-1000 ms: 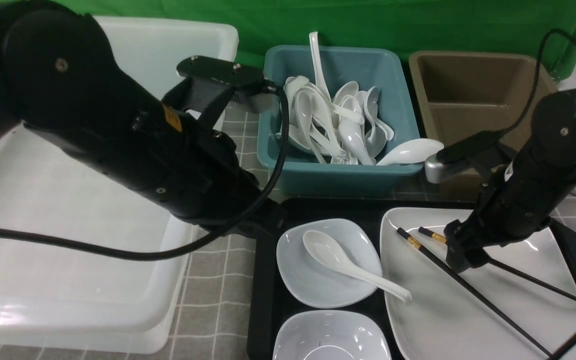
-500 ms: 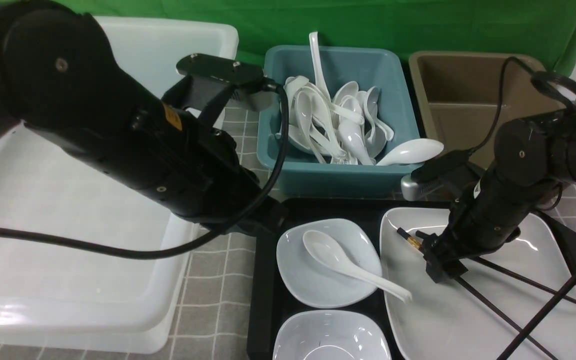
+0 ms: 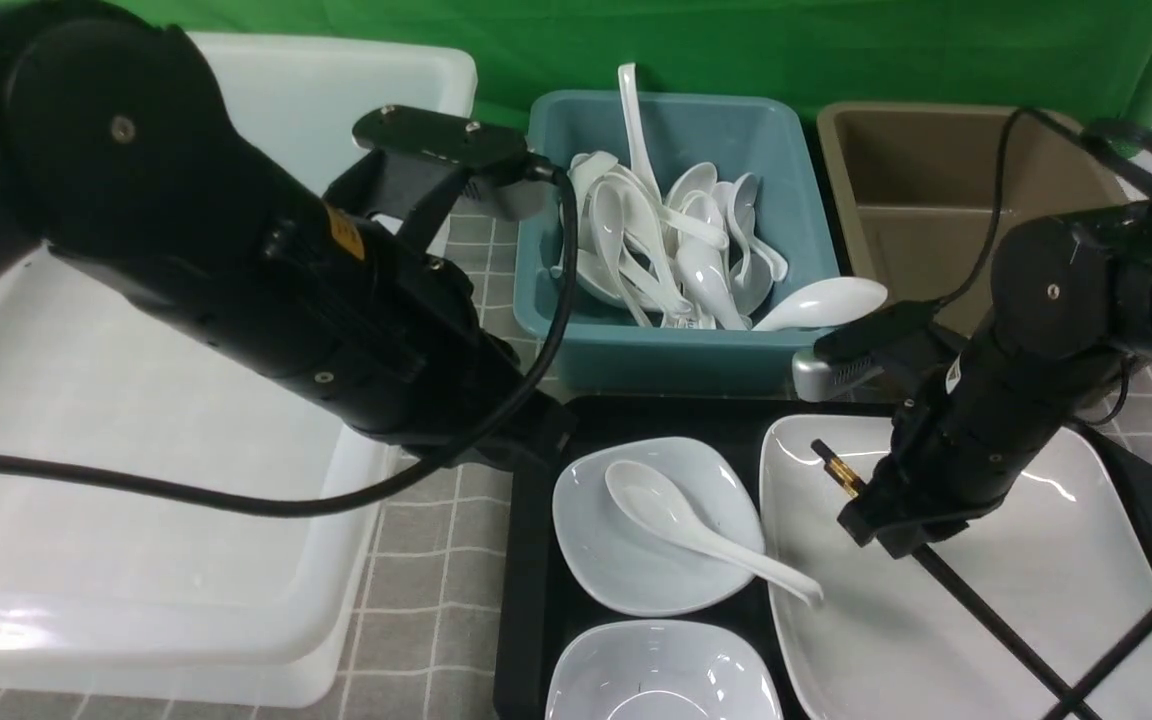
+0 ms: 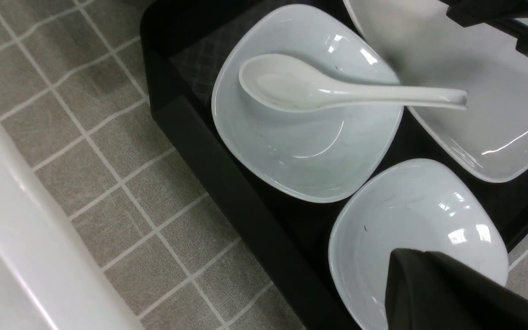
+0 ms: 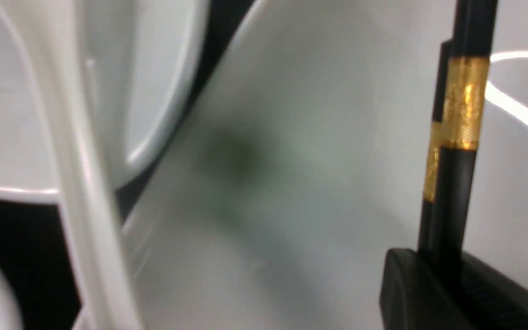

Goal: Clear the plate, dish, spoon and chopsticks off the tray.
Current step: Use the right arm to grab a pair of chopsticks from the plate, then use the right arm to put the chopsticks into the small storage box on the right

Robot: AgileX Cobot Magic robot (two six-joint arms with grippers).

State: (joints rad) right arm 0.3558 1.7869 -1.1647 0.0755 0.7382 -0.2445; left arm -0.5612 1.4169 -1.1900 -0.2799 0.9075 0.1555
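The black tray (image 3: 533, 560) holds a small white dish (image 3: 626, 570) with the white spoon (image 3: 676, 520) lying in it, handle reaching over the large white plate (image 3: 1056, 600). My right gripper (image 3: 891, 530) is over the plate, shut on the black chopsticks (image 3: 839, 468) just below their gold bands. The right wrist view shows both chopsticks (image 5: 461, 105) side by side, rising out of the gripper (image 5: 442, 275). My left gripper (image 4: 397, 261) is shut and empty above a second small dish (image 4: 406, 211), near the dish (image 4: 300, 156) with the spoon (image 4: 319, 89).
A teal tub (image 3: 676, 345) full of white spoons stands behind the tray, a brown tub (image 3: 936, 180) to its right. A large white tub (image 3: 136, 450) fills the left side. My bulky left arm (image 3: 236, 250) reaches over the grey checked cloth (image 3: 416, 600).
My right gripper has shut on the chopsticks. They lay splayed apart on the plate and are now drawn together in its jaws. The left arm has not moved.
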